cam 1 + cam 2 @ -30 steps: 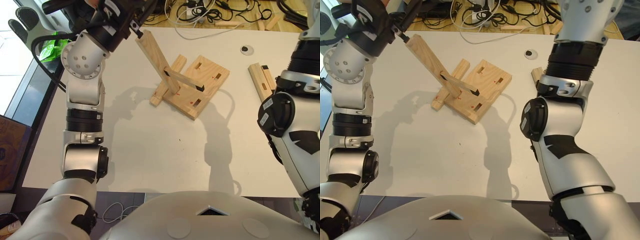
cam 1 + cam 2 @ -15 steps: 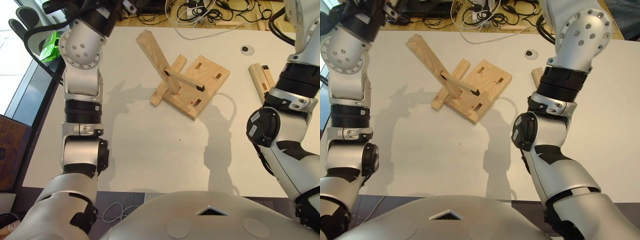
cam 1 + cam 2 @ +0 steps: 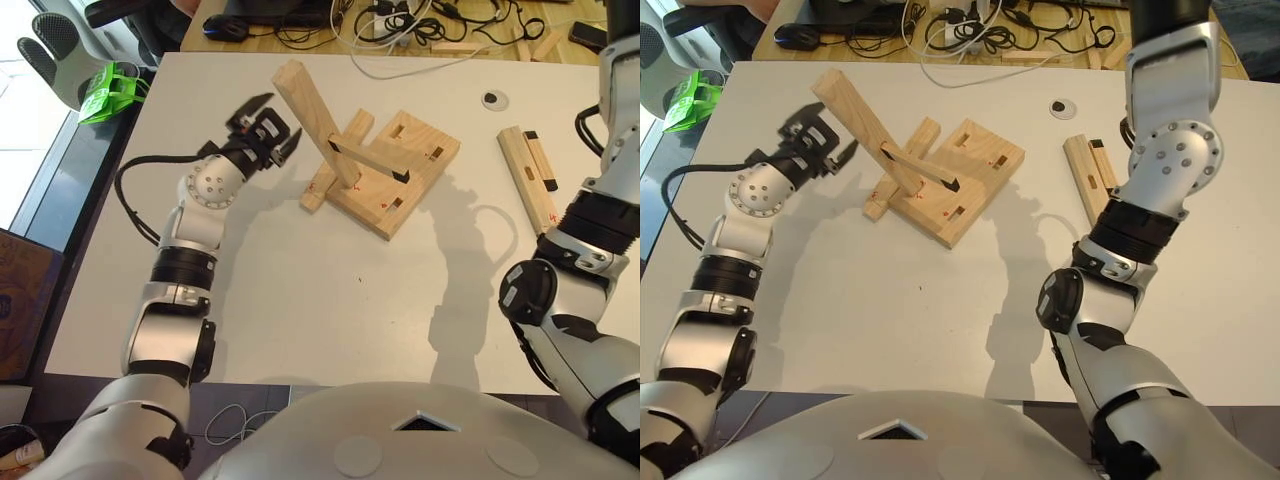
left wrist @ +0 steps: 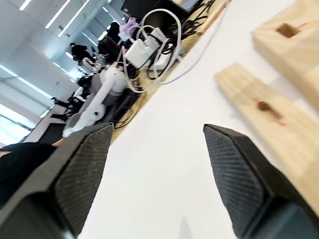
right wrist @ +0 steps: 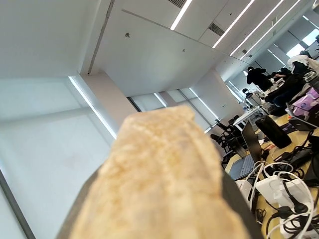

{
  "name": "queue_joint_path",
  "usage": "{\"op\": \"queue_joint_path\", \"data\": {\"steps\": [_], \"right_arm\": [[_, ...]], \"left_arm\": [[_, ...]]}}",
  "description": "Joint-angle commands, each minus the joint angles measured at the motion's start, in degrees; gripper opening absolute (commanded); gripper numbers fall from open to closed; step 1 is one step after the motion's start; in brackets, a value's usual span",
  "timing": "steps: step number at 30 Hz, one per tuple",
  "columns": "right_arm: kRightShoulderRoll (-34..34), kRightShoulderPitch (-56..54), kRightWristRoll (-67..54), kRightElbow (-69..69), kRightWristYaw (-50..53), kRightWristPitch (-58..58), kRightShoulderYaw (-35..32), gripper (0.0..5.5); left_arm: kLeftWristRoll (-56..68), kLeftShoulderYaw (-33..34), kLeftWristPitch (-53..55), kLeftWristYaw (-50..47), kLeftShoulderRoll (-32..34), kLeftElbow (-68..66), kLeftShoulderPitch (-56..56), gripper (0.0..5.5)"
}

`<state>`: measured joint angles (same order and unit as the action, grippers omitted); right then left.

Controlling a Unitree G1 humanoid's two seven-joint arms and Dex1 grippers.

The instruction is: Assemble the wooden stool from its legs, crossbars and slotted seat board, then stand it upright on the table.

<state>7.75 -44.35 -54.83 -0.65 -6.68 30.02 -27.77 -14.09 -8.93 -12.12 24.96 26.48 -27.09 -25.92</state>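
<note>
Toward the far edge of the white worktop (image 3: 330, 290), about midway along it, we see the pale square wooden seat board (image 3: 415, 165) with rectangular slots lying flat. One square-section pale wooden leg (image 3: 308, 105) stands in it, tilted toward the far-left corner. A thin wooden crossbar (image 3: 372, 158) sticks out from that leg above the board, its far end free. A second pale wooden leg (image 3: 352, 130) lies flat along the board's left side, touching it. Two loose pale wooden pieces (image 3: 527, 175) lie side by side near the right edge, well apart from the board.

We judge the job to be in its early part. One leg and one crossbar seem seated, loosely at best given the lean. The other legs and crossbars have yet to go in, and the stool has yet to be stood upright.

The left claw (image 3: 275, 120) hovers just beside the upper part of the tilted leg, on its left, fingers spread wide and holding nothing, so claw and leg are apart. From the left wrist, its dark ribbed pads (image 4: 79, 174) frame bare worktop.

The right claw (image 5: 157, 214) is raised high above the worktop. A pale rough-ended wooden bar (image 5: 164, 164) sits right before its camera between dark finger shapes, and we take the claw as clamped on that bar.
</note>
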Motion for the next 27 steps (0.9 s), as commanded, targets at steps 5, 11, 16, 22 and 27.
{"op": "queue_joint_path", "data": {"steps": [5, 11, 16, 22, 27], "right_arm": [[5.9, 9.0, 5.9, 1.2, 2.3, 1.7, 0.6, 0.99], [6.2, 18.4, 1.3, -6.8, 3.2, 10.7, 1.8, 0.99], [7.4, 23.7, -6.6, -14.3, 5.8, 18.0, 1.2, 0.99], [8.5, 30.4, -9.9, -17.8, 9.0, 21.6, 0.5, 0.99], [10.4, 31.8, -7.3, -15.0, 9.0, 19.2, -0.9, 0.99]], "left_arm": [[5.4, -1.3, 3.7, 6.7, -1.8, 11.5, 2.7, 3.35], [8.6, -4.0, 10.3, 13.0, -1.3, 22.3, 9.1, 3.35], [11.0, -5.4, 18.4, 14.9, -2.3, 31.7, 13.7, 3.35], [12.4, -6.5, 25.7, 13.6, -4.3, 39.5, 16.2, 3.35], [12.0, -6.4, 27.2, 11.8, -4.3, 40.5, 17.5, 3.35]]}}
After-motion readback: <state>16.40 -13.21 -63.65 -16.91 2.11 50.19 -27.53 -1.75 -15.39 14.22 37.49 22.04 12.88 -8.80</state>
